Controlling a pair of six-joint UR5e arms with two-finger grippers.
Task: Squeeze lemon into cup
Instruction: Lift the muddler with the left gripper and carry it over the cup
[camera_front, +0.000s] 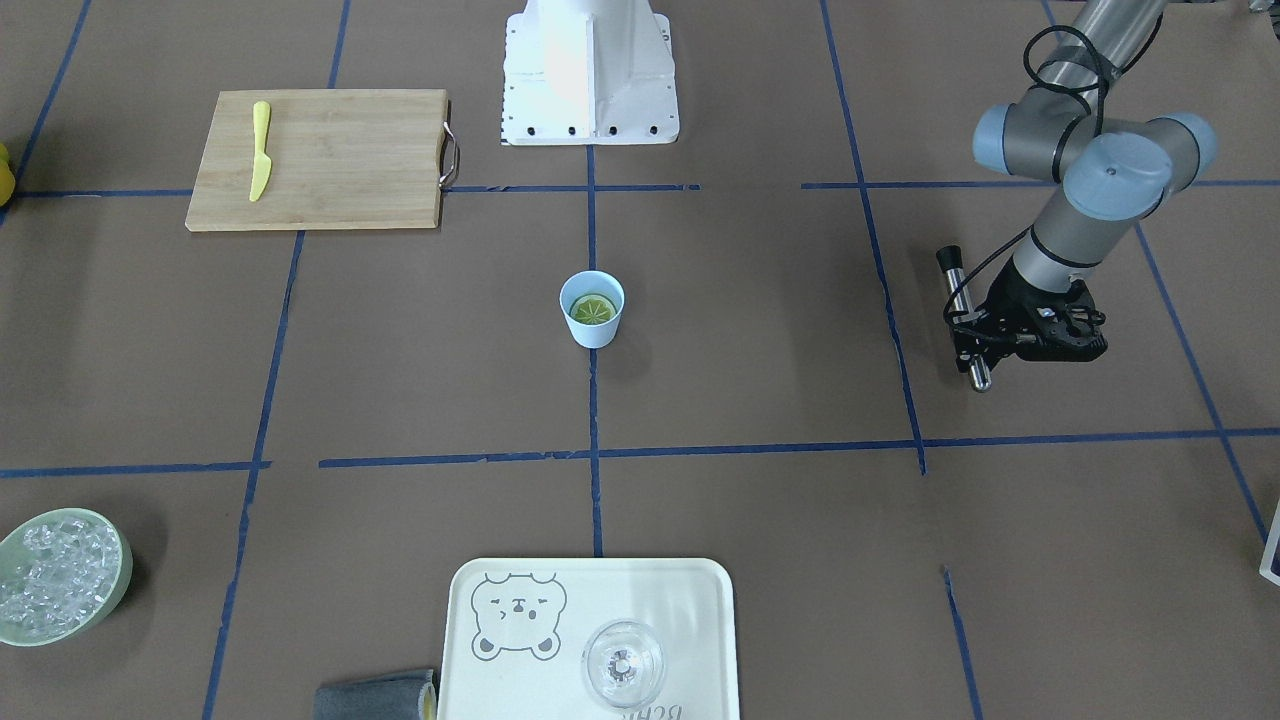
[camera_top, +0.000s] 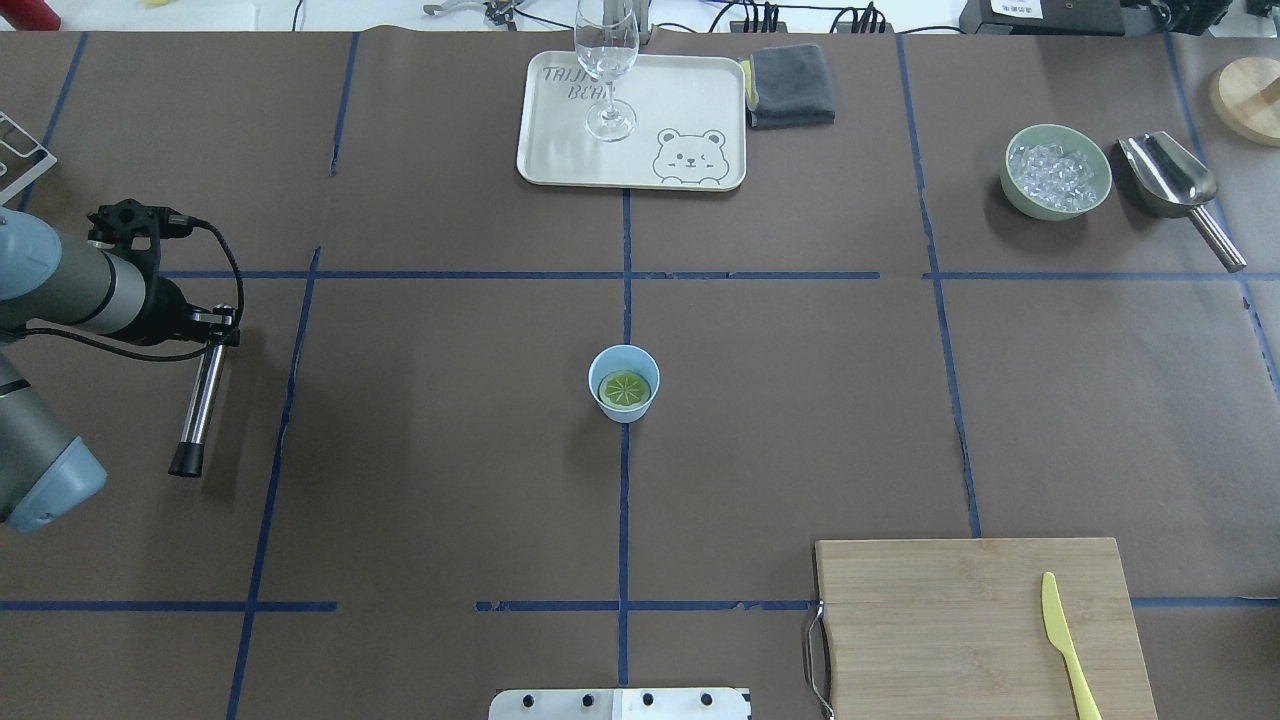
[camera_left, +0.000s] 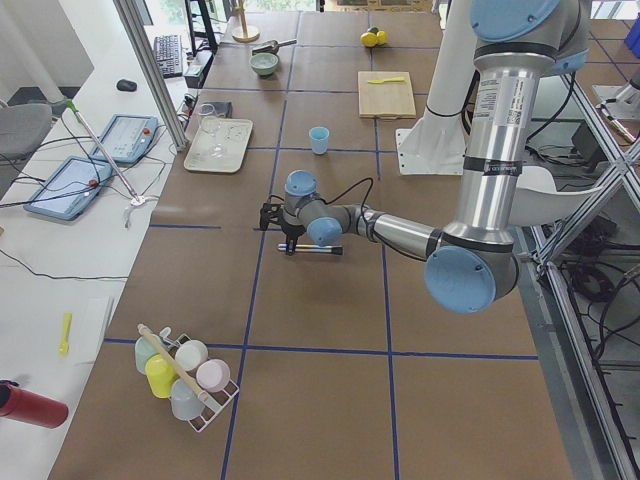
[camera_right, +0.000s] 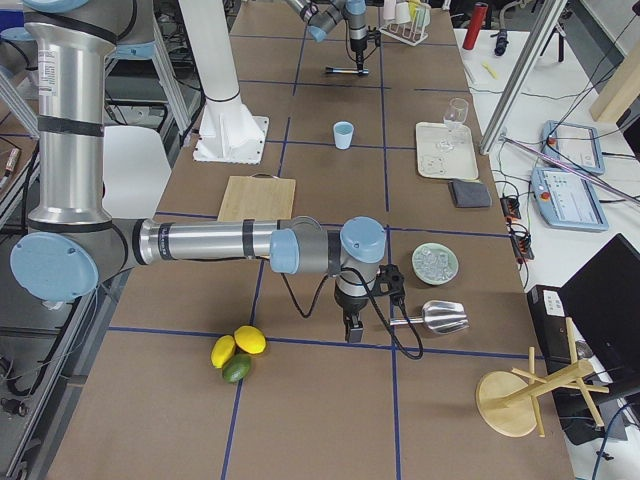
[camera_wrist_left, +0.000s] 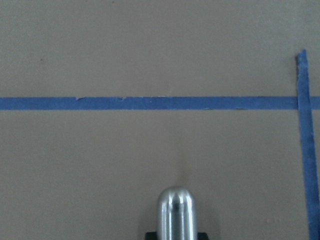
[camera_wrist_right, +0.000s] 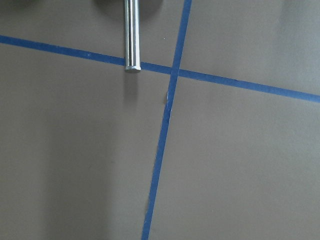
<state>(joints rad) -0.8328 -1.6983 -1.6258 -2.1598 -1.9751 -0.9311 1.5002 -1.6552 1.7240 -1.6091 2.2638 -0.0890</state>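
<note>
The light blue cup stands at the table's centre on a blue tape line, also in the overhead view. The lemon half lies inside it, cut face up. My left gripper is far out at the table's side, shut on a steel rod with a black tip, held level just above the table. The rod's rounded end shows in the left wrist view. My right gripper shows only in the exterior right view, pointing down beside a scoop; I cannot tell whether it is open.
A wooden cutting board with a yellow plastic knife lies near the base. A bear tray holds a clear glass. A grey cloth, an ice bowl and a steel scoop sit at the far side.
</note>
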